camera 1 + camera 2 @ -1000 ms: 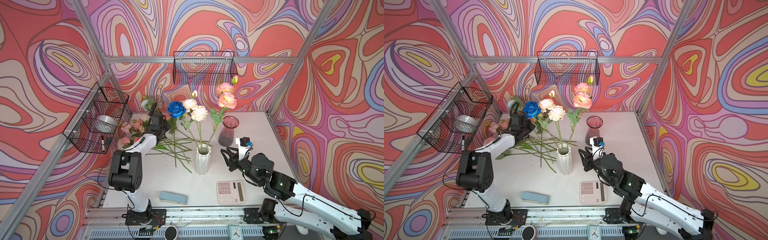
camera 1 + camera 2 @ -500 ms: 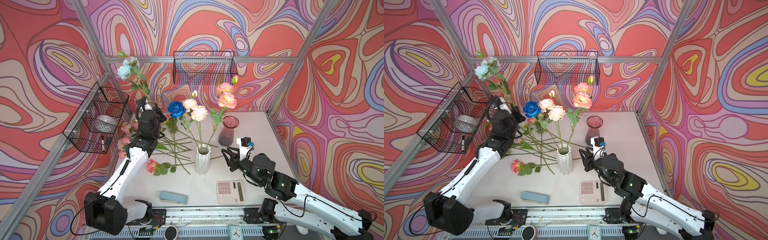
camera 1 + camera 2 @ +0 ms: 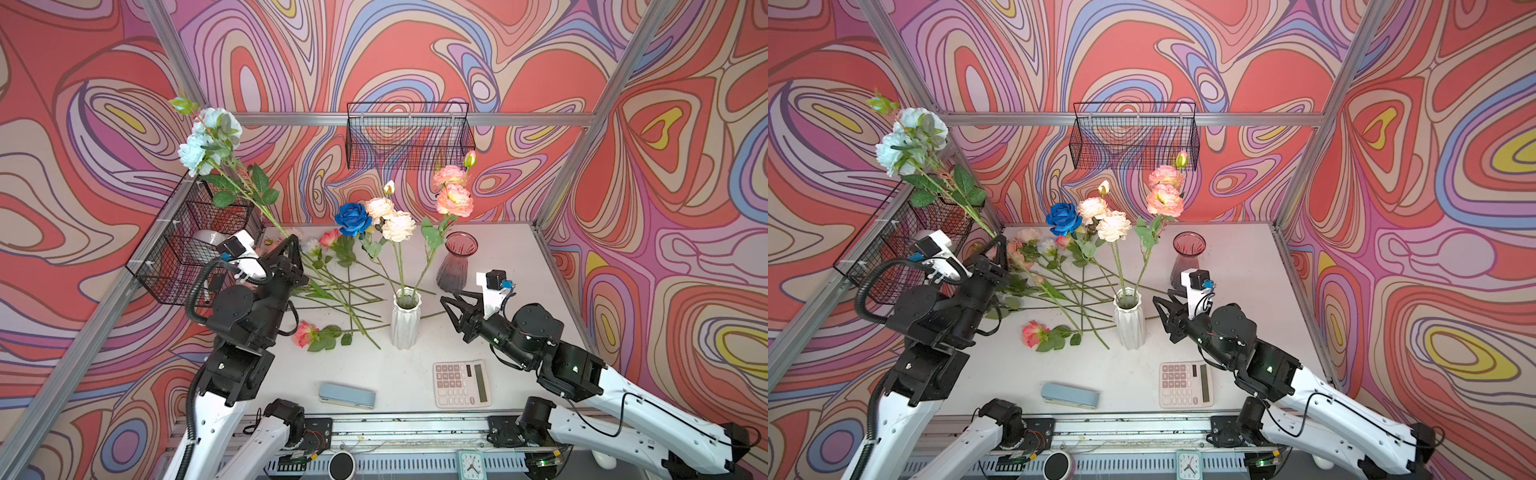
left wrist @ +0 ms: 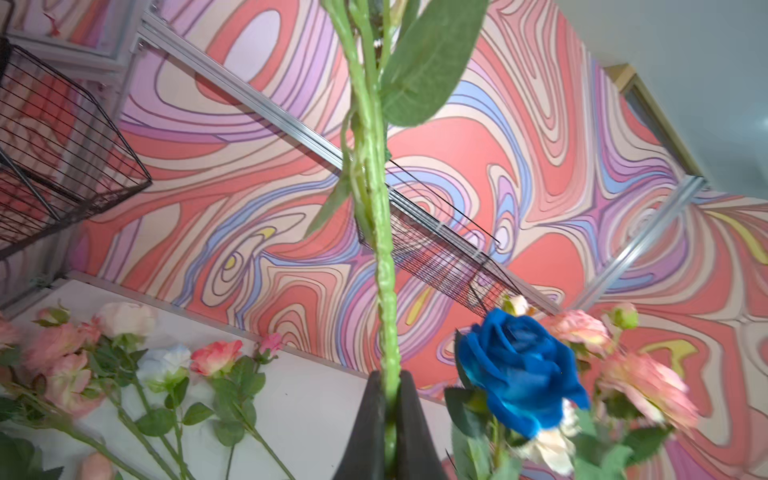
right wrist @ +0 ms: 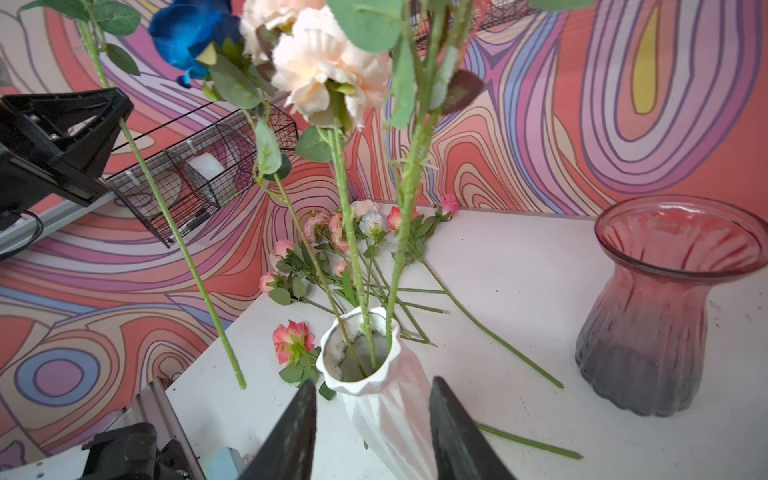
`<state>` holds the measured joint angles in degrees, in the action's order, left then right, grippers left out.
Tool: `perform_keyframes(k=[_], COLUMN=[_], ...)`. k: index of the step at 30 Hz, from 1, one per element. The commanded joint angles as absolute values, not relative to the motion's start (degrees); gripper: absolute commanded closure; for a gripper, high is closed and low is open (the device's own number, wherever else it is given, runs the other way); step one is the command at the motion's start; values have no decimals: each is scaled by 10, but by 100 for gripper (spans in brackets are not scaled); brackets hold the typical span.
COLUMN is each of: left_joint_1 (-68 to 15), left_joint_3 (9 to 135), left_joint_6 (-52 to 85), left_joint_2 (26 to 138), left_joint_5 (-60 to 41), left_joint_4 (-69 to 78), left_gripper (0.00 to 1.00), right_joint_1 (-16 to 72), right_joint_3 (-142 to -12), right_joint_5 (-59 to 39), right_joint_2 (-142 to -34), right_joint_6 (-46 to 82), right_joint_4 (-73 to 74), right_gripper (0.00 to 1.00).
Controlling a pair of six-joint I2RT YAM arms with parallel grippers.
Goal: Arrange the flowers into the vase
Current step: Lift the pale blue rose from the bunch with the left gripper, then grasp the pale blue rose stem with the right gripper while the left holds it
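A white ribbed vase (image 3: 405, 320) (image 5: 374, 374) stands mid-table holding a deep blue rose (image 3: 353, 218), cream flowers (image 3: 398, 226) and peach flowers (image 3: 455, 199). My left gripper (image 3: 293, 241) (image 4: 388, 382) is shut on the green stem (image 4: 382, 249) of a pale blue flower (image 3: 208, 141) (image 3: 909, 137). It holds that flower raised and slanting up to the back left, above the loose flowers (image 3: 332, 282) lying on the table. One pink flower (image 3: 305, 332) lies apart, left of the vase. My right gripper (image 3: 446, 303) (image 5: 372, 380) is open just right of the vase, holding nothing.
A red glass vase (image 3: 457, 262) stands behind my right gripper. A calculator (image 3: 461, 382) and a pale blue case (image 3: 347, 395) lie near the front edge. Wire baskets hang on the back wall (image 3: 409, 137) and the left wall (image 3: 195, 249), close to my left arm.
My left gripper rose from the flower pile with the pale blue flower in it. A pink flower now lies left of the vase. My right gripper's jaws opened wider.
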<state>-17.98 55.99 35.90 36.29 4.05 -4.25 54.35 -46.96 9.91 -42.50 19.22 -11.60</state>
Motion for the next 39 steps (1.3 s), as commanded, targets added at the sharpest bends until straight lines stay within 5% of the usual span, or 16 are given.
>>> perform_keyframes(k=[1,5,12,22,34,36,39], left_joint_1=[-181,-181,-181,-181,-181,-181,-182], left_joint_3=[542,530,524,519,508,507,507], left_joint_6=[401,406,408,424,477,487,489], left_joint_2=[320,265,222,202,228,235,233], left_joint_5=[-84,-174,-303,-400,-429,-431,-416], left_joint_4=[-72,-74,-71,-42,26,38,40], left_gripper=[100,100,100,99,92,82,36], right_joint_1=[546,566,728,744,746,746,746], right_joint_3=[-503,-550,-684,-819,-838,-822,-789], right_joint_5=[-23,-117,-73,-130,-155,-147,-117], right_joint_2=[-439,-503,-665,-788,-807,-796,-765], right_joint_6=[178,187,146,135,145,146,145], right_joint_4=[-119,-127,-114,-80,-69,-62,-51], right_gripper=[47,43,38,37,96,100,100])
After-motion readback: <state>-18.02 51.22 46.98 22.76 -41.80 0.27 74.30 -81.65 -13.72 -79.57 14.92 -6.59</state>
